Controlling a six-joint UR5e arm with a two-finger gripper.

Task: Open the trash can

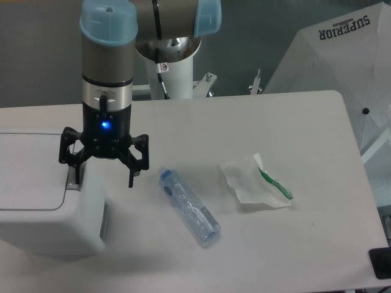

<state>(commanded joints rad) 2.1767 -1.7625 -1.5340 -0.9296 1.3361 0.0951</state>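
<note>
I have the trash can at the near left of the table, a big boxy white bin with rounded corners, cut off by the left edge of the view. Its flat rectangular lid lies down flush on the body, so the can is closed. At the lid's right edge I can make out a small grey tab.

My gripper hangs tilted over the right end of the can, a blue light glowing on its black body. The jaws stand spread wide and hold nothing. The left fingertip sits right at the grey tab on the lid's right edge; I cannot tell whether it presses on it or only hovers just above. The right fingertip hangs off the can's right side, over bare table.

Just right of the gripper a clear plastic bottle with a blue cap lies on its side, slanting from far left to near right. Further right, apart from the bottle, rests a crumpled white wrapper with a green strip. Beyond the table's far right corner I see a white umbrella printed SUPERIOR.
</note>
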